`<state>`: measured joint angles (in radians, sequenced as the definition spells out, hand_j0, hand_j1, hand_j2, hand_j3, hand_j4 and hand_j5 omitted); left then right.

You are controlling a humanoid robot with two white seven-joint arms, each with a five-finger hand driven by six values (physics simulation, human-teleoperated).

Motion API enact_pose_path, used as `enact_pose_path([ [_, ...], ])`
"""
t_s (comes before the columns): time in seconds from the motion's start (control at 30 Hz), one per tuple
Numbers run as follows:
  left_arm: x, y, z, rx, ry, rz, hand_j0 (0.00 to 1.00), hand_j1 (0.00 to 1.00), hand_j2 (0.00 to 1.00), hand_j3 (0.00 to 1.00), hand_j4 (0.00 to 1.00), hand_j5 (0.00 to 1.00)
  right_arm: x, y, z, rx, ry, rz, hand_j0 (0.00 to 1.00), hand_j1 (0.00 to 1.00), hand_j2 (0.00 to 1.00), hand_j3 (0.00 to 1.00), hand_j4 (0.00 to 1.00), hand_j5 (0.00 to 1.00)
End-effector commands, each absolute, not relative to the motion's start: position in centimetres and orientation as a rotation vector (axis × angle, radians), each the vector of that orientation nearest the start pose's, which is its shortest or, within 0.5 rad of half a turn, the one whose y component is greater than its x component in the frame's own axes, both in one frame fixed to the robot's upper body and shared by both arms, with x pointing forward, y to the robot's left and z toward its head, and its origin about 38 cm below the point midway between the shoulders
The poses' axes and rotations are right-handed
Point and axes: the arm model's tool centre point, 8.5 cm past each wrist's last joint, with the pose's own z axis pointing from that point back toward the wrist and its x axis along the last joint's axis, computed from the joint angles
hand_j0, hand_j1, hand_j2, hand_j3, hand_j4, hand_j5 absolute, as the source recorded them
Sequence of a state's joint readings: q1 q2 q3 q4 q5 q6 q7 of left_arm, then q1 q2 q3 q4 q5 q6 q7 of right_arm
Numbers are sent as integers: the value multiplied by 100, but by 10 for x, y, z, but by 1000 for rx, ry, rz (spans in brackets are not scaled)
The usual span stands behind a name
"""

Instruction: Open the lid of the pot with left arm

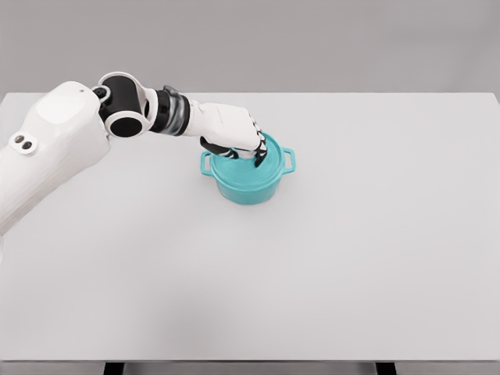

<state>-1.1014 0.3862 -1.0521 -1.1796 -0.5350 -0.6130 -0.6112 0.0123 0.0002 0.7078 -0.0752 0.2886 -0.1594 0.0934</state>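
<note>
- Reaching from the frame's left, my left hand [238, 134] sits on the lid [258, 160], fingers curled around its top.
- Pot [248, 184] stands on the table [312, 266], just above centre of frame.

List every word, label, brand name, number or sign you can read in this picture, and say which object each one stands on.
None: no readable text shows anywhere in the head view.
The round teal pot with two side handles carries no lettering.
Its teal lid shows none on the part visible beside the hand.
The white left hand and its arm are unmarked.
The flat white table is plain.
</note>
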Motion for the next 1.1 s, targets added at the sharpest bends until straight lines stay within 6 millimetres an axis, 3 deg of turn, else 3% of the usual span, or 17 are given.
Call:
enact_pose_path([
  [0.0,494,102,232,-385,1534,2976,49,49,49,49,49,49,16,-235,-263,108,-122,1009,100,100,100,100,100,100],
  [0.23,498,116,243,-431,1540,2977,46,46,46,46,46,46,16,-235,-263,108,-121,1007,100,100,100,100,100,100],
  [0.37,502,162,252,-534,1510,3028,46,46,46,46,46,46,16,-235,-263,108,-121,1007,100,100,100,100,100,100],
  [0.53,495,237,265,-700,1427,3108,46,46,46,46,46,46,16,-235,-263,108,-121,1007,100,100,100,100,100,100],
  [0.63,494,249,262,-719,1404,3134,46,46,46,46,46,46,16,-235,-263,108,-121,1007,100,100,100,100,100,100],
  [0.8,492,250,255,-701,1399,3150,49,49,49,49,49,49,16,-235,-263,108,-123,1007,100,100,100,100,100,100],
  [0.93,491,255,250,-696,1392,3168,56,56,56,56,56,56,16,-235,-263,108,-121,1007,100,100,100,100,100,100],
  [1.0,491,256,248,-695,1394,3173,78,78,78,78,78,78,16,-235,-263,108,-121,1007,100,100,100,100,100,100],
  [1.07,490,257,245,-684,1393,3180,92,92,92,92,92,92,16,-235,-263,108,-121,1007,100,100,100,100,100,100],
])
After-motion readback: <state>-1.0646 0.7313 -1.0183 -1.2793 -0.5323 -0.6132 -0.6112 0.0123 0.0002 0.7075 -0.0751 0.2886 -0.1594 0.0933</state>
